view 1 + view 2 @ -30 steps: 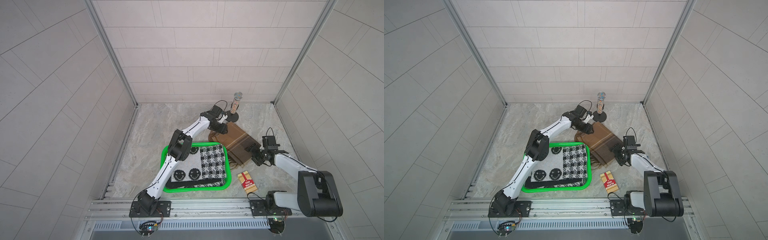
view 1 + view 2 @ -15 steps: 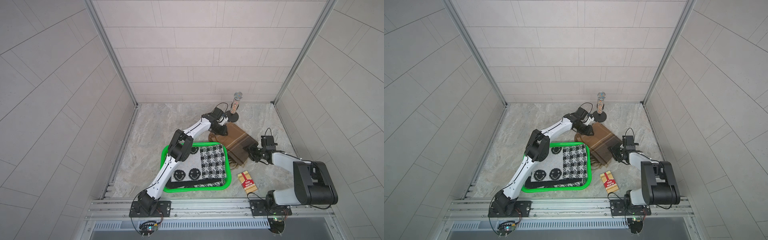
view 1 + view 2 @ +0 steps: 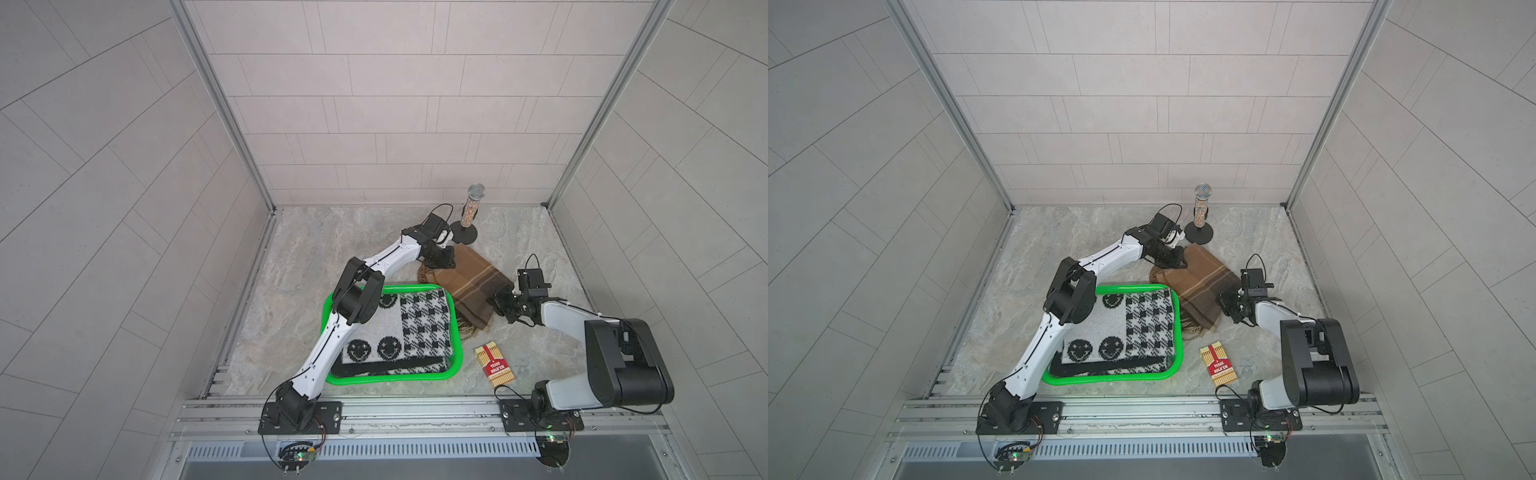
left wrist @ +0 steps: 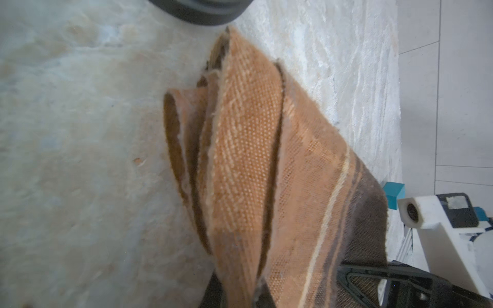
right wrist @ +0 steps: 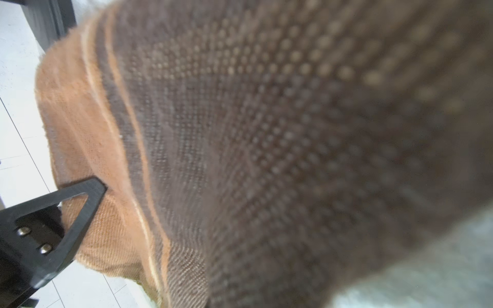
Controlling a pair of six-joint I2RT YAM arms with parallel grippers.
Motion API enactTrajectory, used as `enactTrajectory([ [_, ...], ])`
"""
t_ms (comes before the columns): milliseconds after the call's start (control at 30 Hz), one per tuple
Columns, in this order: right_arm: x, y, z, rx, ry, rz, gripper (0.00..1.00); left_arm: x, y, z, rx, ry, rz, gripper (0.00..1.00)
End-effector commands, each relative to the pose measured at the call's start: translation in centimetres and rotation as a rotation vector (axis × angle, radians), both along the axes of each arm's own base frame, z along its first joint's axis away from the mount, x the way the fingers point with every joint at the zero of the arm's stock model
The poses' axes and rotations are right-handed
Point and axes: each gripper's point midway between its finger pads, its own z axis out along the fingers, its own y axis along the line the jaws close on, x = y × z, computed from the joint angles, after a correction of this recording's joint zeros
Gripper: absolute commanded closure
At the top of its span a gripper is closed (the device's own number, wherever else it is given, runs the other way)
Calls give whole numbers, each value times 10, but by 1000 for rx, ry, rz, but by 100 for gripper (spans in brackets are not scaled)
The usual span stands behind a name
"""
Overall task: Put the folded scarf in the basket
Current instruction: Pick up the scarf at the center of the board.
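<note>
The folded scarf [image 3: 469, 282] [image 3: 1200, 286] is brown plaid with fringe and lies on the marble floor just right of the green basket [image 3: 395, 378] [image 3: 1113, 379]. My left gripper [image 3: 446, 262] [image 3: 1179, 262] is shut on the scarf's far corner. In the left wrist view the scarf's folds [image 4: 245, 149] run down into the pinched left gripper [image 4: 240, 296]. My right gripper [image 3: 500, 301] [image 3: 1227, 301] is shut on the scarf's right corner. The scarf [image 5: 240, 133] fills the right wrist view and hides that gripper's fingers.
A black-and-white knit cloth [image 3: 399, 328] with smiley faces fills the basket. A glittery microphone on a round black stand [image 3: 471, 208] is just behind the left gripper. A red card box [image 3: 494, 365] lies front right of the basket. Tiled walls enclose three sides.
Both grippers have closed from open onto the brown scarf's corners. The right gripper first moved in to the scarf's right edge; the left arm barely shifted.
</note>
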Motion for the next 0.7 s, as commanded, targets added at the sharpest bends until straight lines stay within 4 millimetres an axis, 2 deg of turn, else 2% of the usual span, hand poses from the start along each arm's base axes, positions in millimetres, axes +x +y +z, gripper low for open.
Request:
enactTrajectory([
  [0, 5, -6, 21, -45, -25, -5, 100, 5, -13, 54, -99, -44, 51, 100],
  [33, 3, -6, 23, -51, -23, -3, 100, 5, -14, 59, -112, -34, 58, 100],
  [100, 9, -8, 42, -64, -53, -1, 100, 4, -15, 67, -133, -14, 80, 100],
  [233, 9, -10, 66, -93, -81, 11, 100, 3, -12, 85, -155, -3, 125, 100],
  [467, 10, -14, 116, -138, -155, 24, 100, 1, -8, 130, -221, 2, 190, 100],
  [667, 7, -15, 149, -162, -196, 35, 100, -8, -2, 162, -245, 8, 213, 100],
])
